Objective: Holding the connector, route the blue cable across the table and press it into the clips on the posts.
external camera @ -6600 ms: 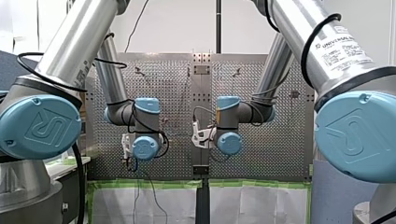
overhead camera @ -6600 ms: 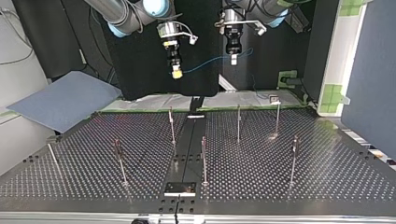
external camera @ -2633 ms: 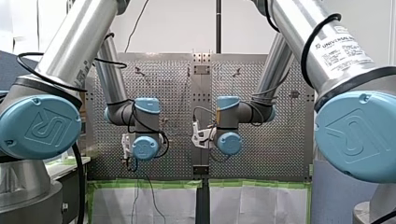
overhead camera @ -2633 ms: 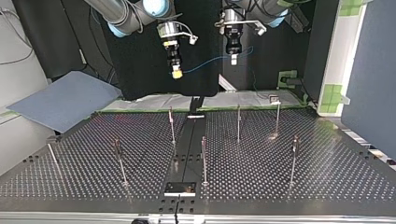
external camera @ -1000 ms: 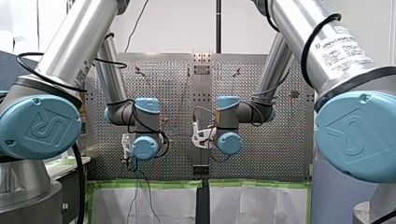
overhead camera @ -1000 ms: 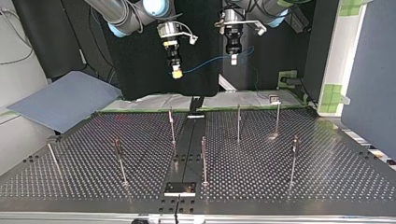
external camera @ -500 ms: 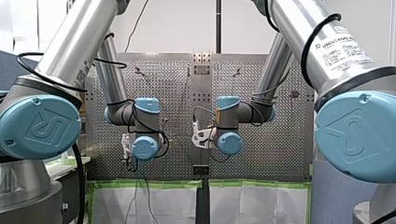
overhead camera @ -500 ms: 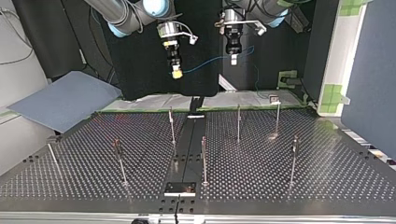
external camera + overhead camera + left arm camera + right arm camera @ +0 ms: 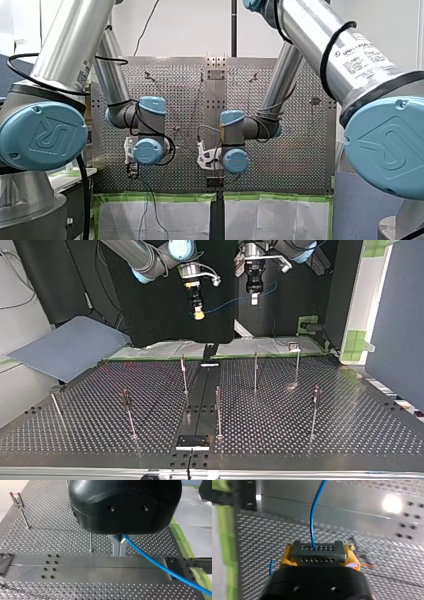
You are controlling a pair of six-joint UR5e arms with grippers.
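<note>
Fingers [image 9: 352,558] clamped: right gripper [image 9: 318,558] on connector [image 9: 317,550], left gripper [image 9: 119,553] pinching cable [image 9: 155,565]; both just slid three o'clock, top view. Looks like routing's begun!

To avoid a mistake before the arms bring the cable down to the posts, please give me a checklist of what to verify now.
1. Grip on the connector by my right gripper: ok.
2. Grip on the blue cable by my left gripper: ok.
3. Span of blue cable between the grippers free of snags: ok.
4. Both grippers above the posts: ok.
5. Blue cable pressed into any clip: not ok, none yet.
6. Which way each clip opens: cannot tell.
</note>
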